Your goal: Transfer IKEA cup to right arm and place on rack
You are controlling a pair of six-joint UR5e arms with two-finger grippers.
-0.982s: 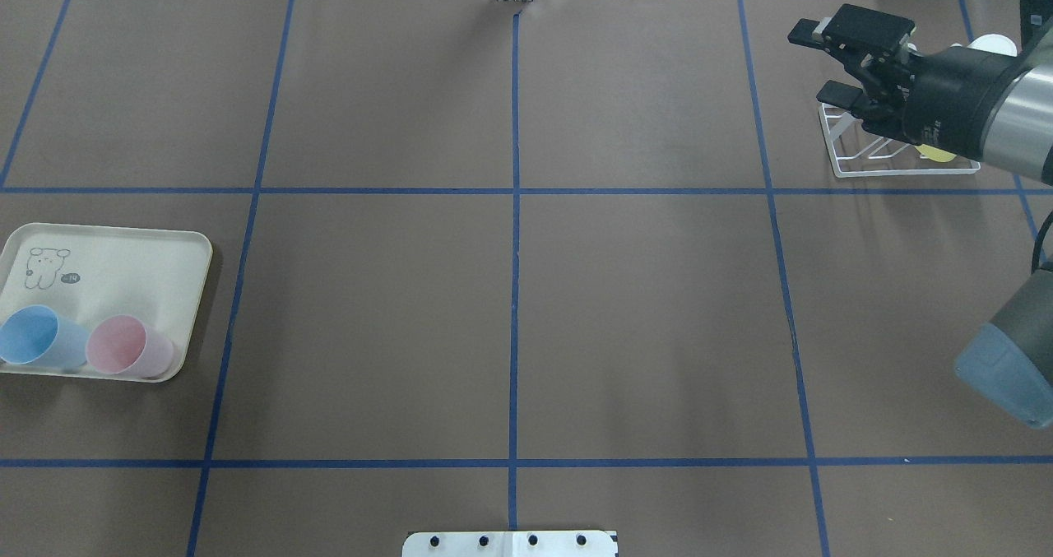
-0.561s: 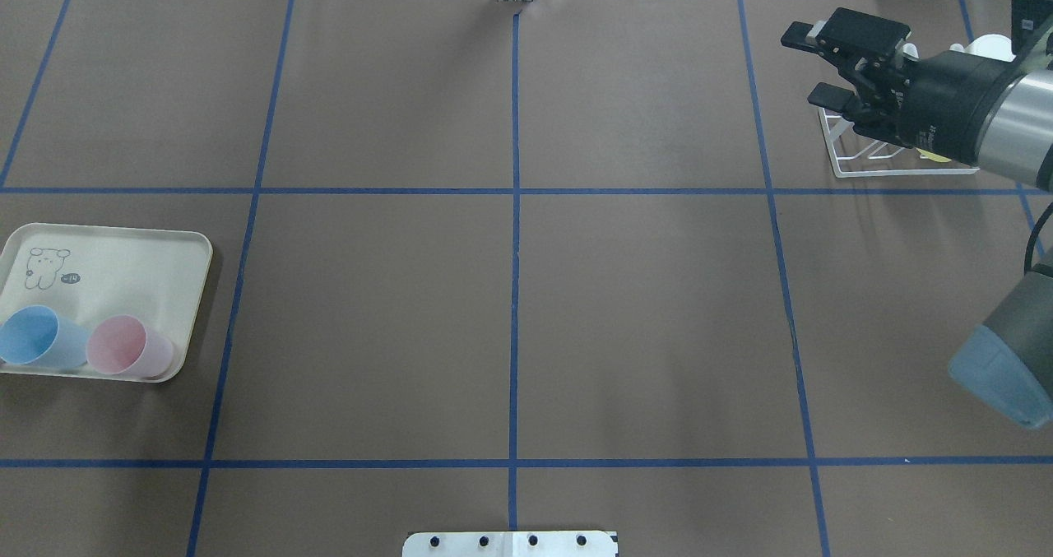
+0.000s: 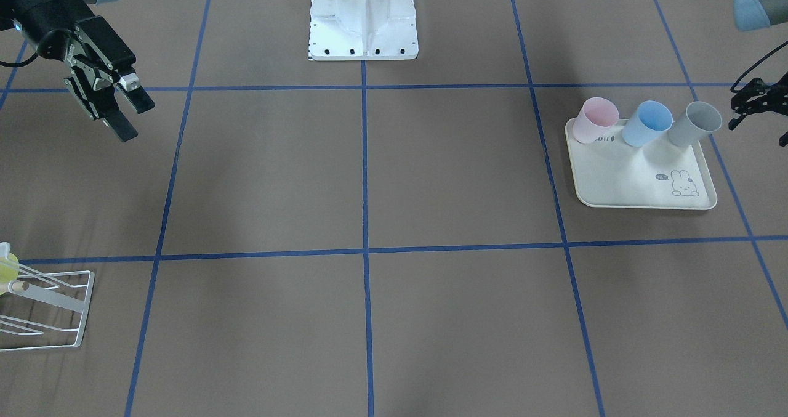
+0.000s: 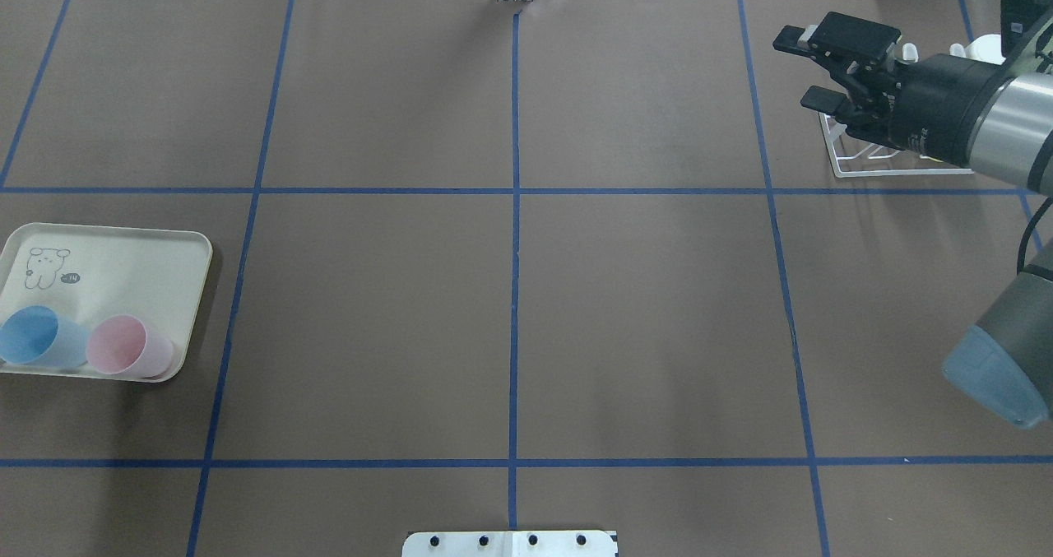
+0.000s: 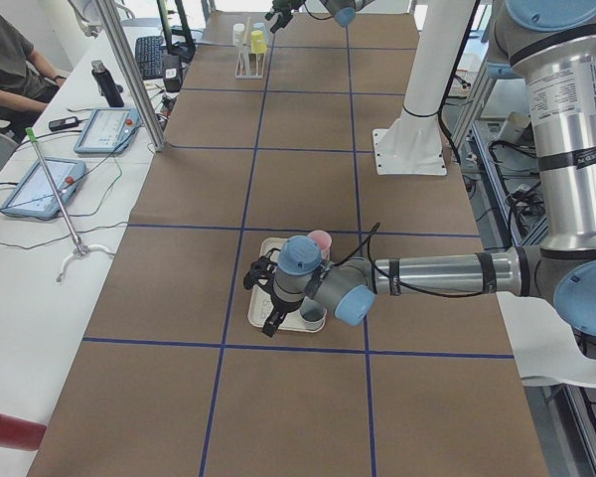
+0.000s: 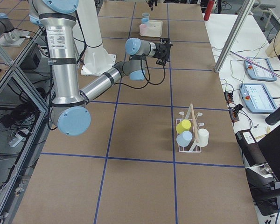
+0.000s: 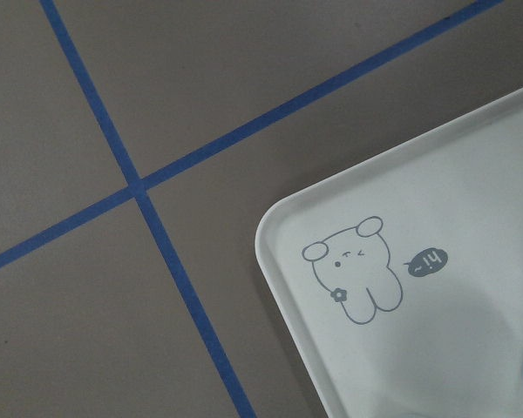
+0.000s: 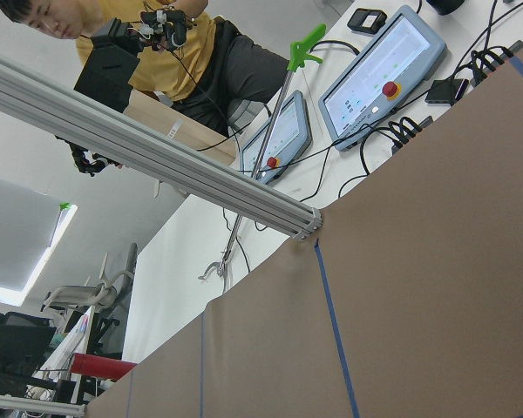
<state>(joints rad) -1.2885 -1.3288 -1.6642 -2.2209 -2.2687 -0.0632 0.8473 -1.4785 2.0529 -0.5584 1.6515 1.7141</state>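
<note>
Three cups stood in a row on the tray (image 3: pixel 634 180), along its edge nearest the robot: a pink cup (image 3: pixel 594 118), a blue cup (image 3: pixel 646 122) and a grey cup (image 3: pixel 695 122). The tray lay on the table (image 4: pixel 642 310) at the robot's left side. The left fingers (image 5: pixel 260 278) hung over the tray near the grey cup, holding no cup; they were spread wide. The right fingers (image 4: pixel 818 96) were spread and empty, raised above the table and apart from the rack (image 6: pixel 179 148). The rack held a yellow cup (image 6: pixel 183 126), a light-blue cup (image 6: pixel 184 138) and a white cup (image 6: pixel 203 137).
</note>
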